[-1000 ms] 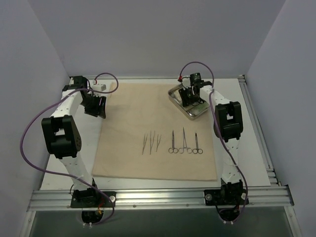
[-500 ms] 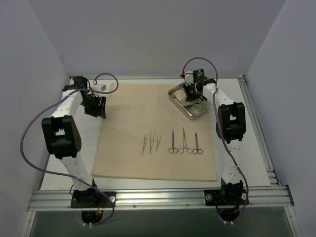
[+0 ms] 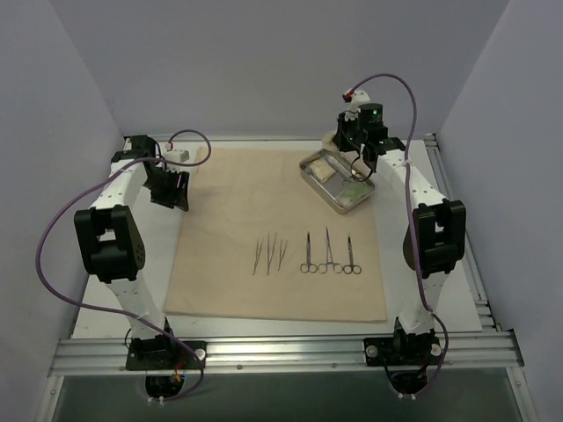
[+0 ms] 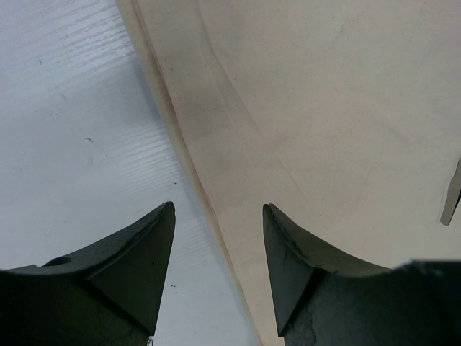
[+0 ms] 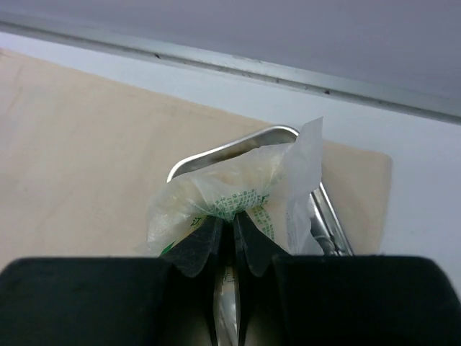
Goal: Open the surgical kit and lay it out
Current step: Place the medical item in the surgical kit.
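A pale-walled bay with a white counter (image 3: 457, 299): the kit lies open, and one packet is pinched above the tray.

The beige cloth wrap (image 3: 246, 193) lies spread flat, with the steel tray (image 3: 343, 204) on its far right corner. The right arm reaches long and high over the tray. The left arm is folded low at the cloth's left edge, where the left pincer (image 4: 218, 209) stands partly open, holding nothing. Tweezers (image 3: 270, 253) and scissor-handled forceps (image 3: 329, 255) lie in a row mid-cloth, well apart from the tray. The right pincer (image 5: 230, 220) is closed tight on a clear, green-printed packet (image 5: 230, 189), gripping its lower edge. The step is probably to set this packet out on the cloth. It would go best lifted clear of the tray rim, carried level to a bare patch beside the instruments, and released low, since the thin film could slip or flutter.
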You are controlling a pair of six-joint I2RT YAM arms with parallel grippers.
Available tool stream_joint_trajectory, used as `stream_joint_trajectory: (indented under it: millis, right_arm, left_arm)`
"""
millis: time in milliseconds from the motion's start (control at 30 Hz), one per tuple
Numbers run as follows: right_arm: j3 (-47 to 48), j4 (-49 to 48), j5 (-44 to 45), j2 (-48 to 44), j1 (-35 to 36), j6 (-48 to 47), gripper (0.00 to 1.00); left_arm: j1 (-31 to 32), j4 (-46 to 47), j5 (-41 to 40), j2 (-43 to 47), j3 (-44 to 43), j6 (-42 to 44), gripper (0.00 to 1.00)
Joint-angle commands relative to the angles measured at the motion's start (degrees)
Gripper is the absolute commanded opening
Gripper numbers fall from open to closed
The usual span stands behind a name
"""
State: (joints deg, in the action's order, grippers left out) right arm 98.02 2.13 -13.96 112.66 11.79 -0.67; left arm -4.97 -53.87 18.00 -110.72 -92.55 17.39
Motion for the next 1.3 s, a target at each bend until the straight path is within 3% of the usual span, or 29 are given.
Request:
stream_joint_trajectory:
  millis: [0, 100, 233, 600, 700, 733, 833, 1033, 1267]
  right_arm:
    - [-4.1, -12.9, 2.6, -3.0, 6.5, 10.6, 0.04]
    - [-2.1, -13.5, 8.4, -0.2, 12.6, 9.3, 0.05]
    - [0.9, -15.6, 11.6, 5.2, 20.0, 15.0, 0.05]
    - [12.8, -17.6, 20.6, 25.5, 30.2, 21.7, 0.07]
    - [14.1, -17.0, 22.5, 28.6, 31.0, 23.4, 0.15]
    - [14.5, -17.0, 22.3, 29.0, 31.1, 24.0, 0.24]
    - [14.7, -16.9, 19.7, 29.7, 31.3, 24.8, 0.34]
    - [14.5, -16.3, 17.6, 25.3, 31.3, 23.2, 0.45]
    - [7.9, -18.4, 15.2, 14.0, 29.6, 20.2, 0.54]
  left_arm:
    - [0.1, -0.2, 1.6, 1.9, -1.9, 0.5, 0.61]
    - [0.1, 0.1, 2.0, 2.7, -1.3, 0.7, 0.61]
    - [0.1, 1.1, 2.7, 4.8, 0.6, 1.2, 0.61]
    - [-0.3, 3.2, 5.4, 5.6, 4.0, 1.7, 0.61]
    - [-0.3, 3.4, 5.7, 5.2, 4.0, 1.7, 0.61]
    - [-0.3, 3.5, 5.8, 5.1, 4.1, 1.6, 0.61]
    - [-0.3, 4.0, 5.8, 5.1, 4.2, 1.5, 0.61]
    - [0.5, 4.4, 6.7, 3.9, 2.6, 0.9, 0.61]
    - [5.5, 5.5, 5.4, -2.7, -7.6, -1.0, 0.66]
